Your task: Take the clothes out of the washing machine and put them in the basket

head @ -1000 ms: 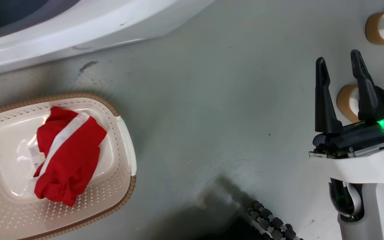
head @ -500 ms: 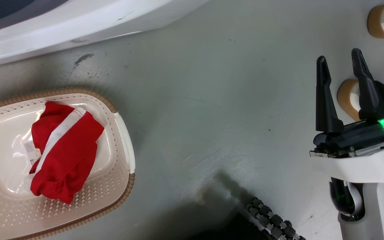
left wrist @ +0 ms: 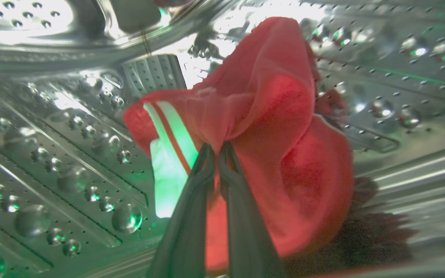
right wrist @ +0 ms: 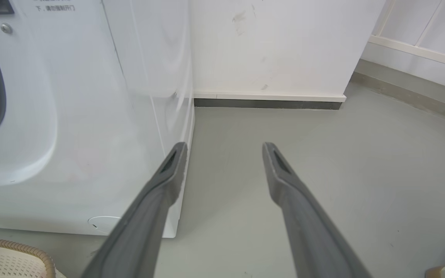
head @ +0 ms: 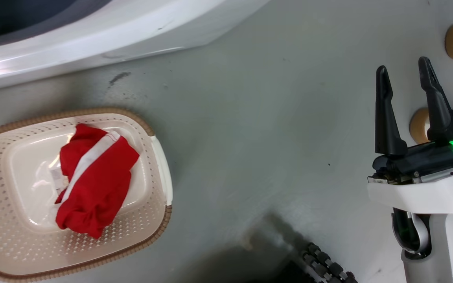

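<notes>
view shifted; left jaws clamp red garment (left wrist: 276, 116) in drum (left wrist: 52, 127), right jaws still apart.

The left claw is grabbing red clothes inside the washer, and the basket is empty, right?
Not quite. The basket is not empty: the head view shows a red garment lying in it. The left gripper does grip red clothes inside the washing machine.

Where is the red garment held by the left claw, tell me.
In the left wrist view, the red soft fabric garment with white stripe trim sits at centre inside the perforated steel drum, pinched by the left claw.
</notes>
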